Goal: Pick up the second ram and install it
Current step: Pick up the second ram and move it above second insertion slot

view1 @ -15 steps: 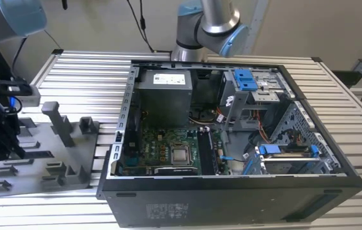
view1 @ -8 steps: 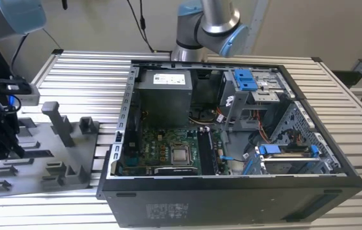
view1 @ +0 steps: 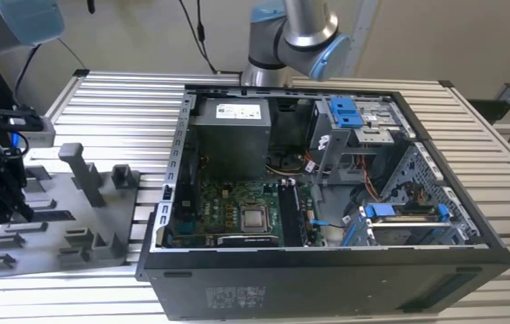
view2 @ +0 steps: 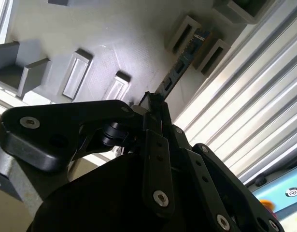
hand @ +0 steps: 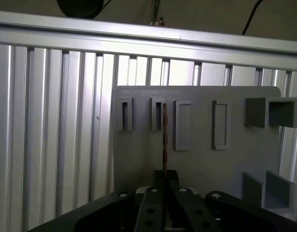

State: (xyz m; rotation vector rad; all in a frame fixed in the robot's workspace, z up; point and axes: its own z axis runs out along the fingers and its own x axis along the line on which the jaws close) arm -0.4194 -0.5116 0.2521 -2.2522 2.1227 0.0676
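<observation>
A slatted metal desk (view1: pixel 102 101) carries an open computer case (view1: pixel 327 283) on the exterior view's right and a grey tray (view1: pixel 120 202) with upright posts on the exterior view's left, while the arm (view1: pixel 291 34) rises behind the case. The motherboard (view1: pixel 237 209) lies on the floor of the case, well apart from the tray. Over the tray, the claw (view2: pixel 153 100) is drawn narrow, its two fingers pinched on the near end of the memory stick (view2: pixel 179 67). The stick is held with its long edge down above the tray and is already lifted out. Its long axis runs straight away from the claw, in line with the fingers, and its far end is seen between two small grey holders (view2: pixel 184 31). The second wrist view looks along the stick at a slant, so one flat face with its row of dark chips can be made out. The first wrist view looks down on the upper edge, where the stick (hand: pixel 164 140) is a thin line from the fingertips towards a narrow slot (hand: pixel 158 113) in the tray, squarely centred between the fingers. By my reading the grip is made and the stick has been lifted
</observation>
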